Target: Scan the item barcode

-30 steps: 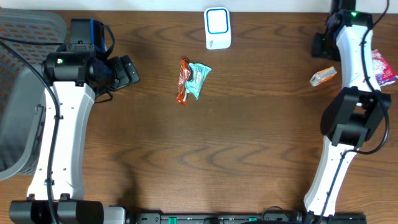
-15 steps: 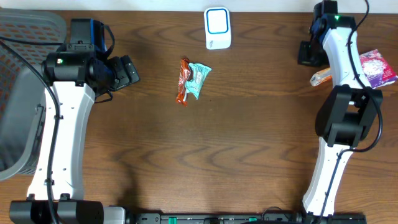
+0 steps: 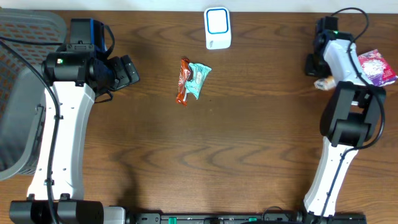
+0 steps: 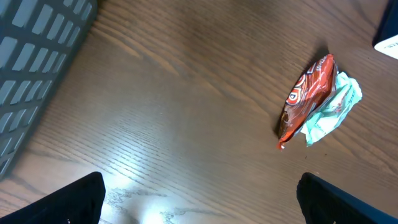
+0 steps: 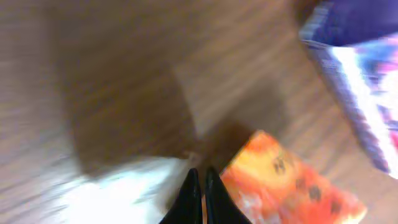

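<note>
The red wrapper (image 3: pixel 183 81) and teal wrapper (image 3: pixel 199 77) are seen touching at mid-counter (image 3: pixel 249 143), with the left fingers (image 3: pixel 129 70) spread wide and empty off to their left. The right fingers (image 5: pixel 194 194) are pressed together, apparently on nothing in the blurred view, just beside the orange packet (image 5: pixel 280 180). The white scanner (image 3: pixel 217 28) is set farthest back.

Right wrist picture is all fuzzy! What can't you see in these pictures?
- Right wrist view: blur smears the orange packet; print unreadable.
- Overhead: the right arm covers most of that packet.
- Left wrist view: right edge cuts off the scanner.
- No barcode shows anywhere.
</note>
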You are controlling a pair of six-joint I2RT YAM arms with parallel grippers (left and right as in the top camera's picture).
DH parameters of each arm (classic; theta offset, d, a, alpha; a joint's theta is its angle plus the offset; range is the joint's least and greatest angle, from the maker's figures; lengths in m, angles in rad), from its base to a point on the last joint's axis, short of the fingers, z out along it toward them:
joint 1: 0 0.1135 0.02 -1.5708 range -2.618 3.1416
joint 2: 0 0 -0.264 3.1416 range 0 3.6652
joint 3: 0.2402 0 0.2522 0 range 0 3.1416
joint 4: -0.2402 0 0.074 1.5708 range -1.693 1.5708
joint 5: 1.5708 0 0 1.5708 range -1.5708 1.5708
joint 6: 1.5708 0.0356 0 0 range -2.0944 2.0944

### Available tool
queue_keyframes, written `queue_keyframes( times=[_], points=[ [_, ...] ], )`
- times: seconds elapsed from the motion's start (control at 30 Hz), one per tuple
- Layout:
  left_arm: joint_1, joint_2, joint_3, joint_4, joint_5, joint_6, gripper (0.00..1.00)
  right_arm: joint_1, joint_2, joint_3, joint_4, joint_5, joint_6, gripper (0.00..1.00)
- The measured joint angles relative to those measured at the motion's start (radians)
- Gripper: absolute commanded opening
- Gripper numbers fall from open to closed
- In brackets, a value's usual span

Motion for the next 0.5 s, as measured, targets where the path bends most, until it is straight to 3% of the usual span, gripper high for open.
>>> queue_keyframes(
  times=[0.17,0.5],
  points=[
    [0.000,0.000,0.000,0.000,0.000,0.000,0.98,-0.061,0.000,0.000,-0.021,0.028,0.000,0.07],
    [0.000,0.000,0.000,0.000,0.000,0.000,0.98,-0.138,0.000,0.000,-0.098,0.019,0.000,0.01]
  ],
)
